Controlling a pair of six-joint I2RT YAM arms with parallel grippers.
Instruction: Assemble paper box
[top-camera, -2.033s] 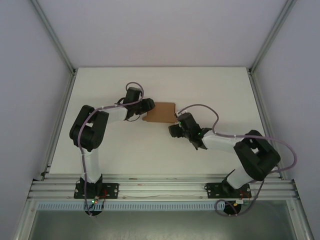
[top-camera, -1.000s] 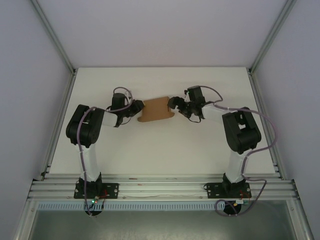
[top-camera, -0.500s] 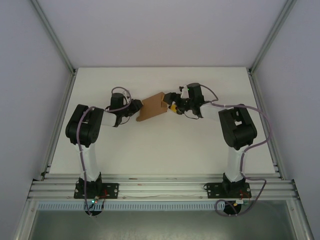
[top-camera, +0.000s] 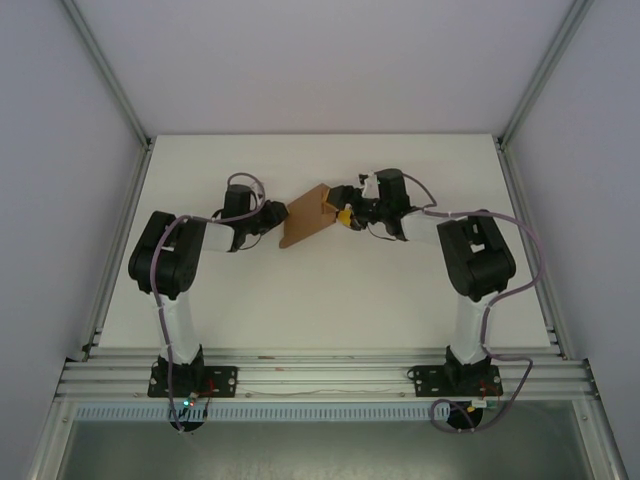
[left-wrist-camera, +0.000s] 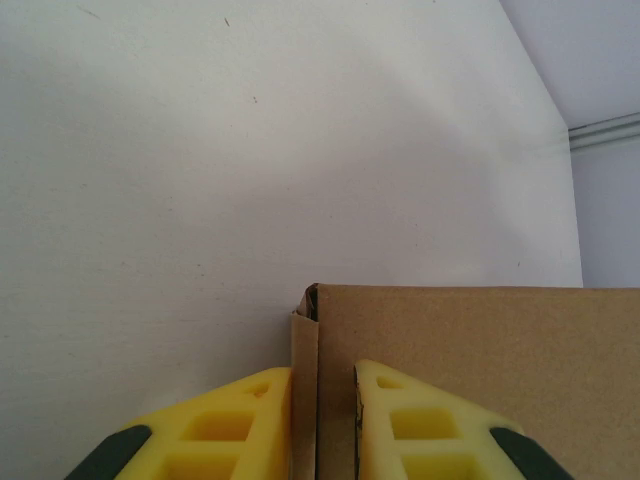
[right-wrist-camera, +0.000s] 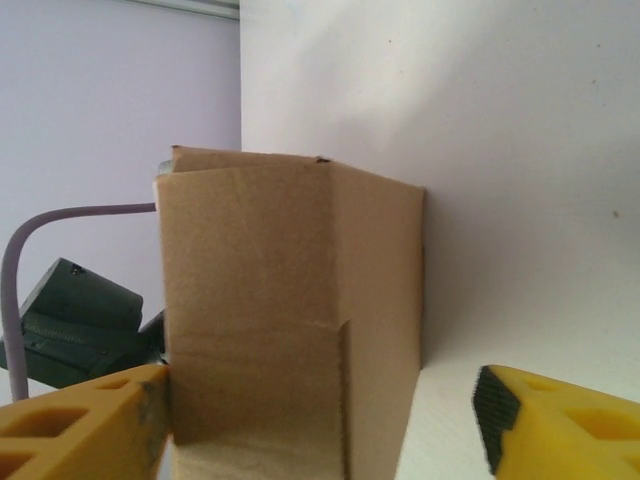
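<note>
Plain brown paper box (top-camera: 303, 216), partly formed, tilted up on edge rather than lying flat, with white tabletop (top-camera: 330, 290) spreading on every side of it: far edge of the tabletop near the box, arm bases well apart from it on the near side. Left of the box, yellow left fingers (left-wrist-camera: 235, 425) pressed together on a thin, double-layered edge of the cardboard, one finger on each face, no gap showing. Right of the box, right fingers (right-wrist-camera: 80, 425) standing wide apart with the box between them: one touching the box's side wall, the other well apart from the opposite wall, so no clamp there. Judged progress: early to middle. Done so far, by the look of it: sheet already creased into a sleeve, and that sleeve beginning to open from flat into a rectangular tube, with two walls meeting at a visible corner fold. Left to do, most likely: squaring the tube fully, folding in the end flaps, tucking the tabs, closing both ends. Impossible to tell the state of the box's ends from these views. No brand, label, print or writing readable anywhere on the box, the fingers or the tabletop; cardboard bare on every visible face.
</note>
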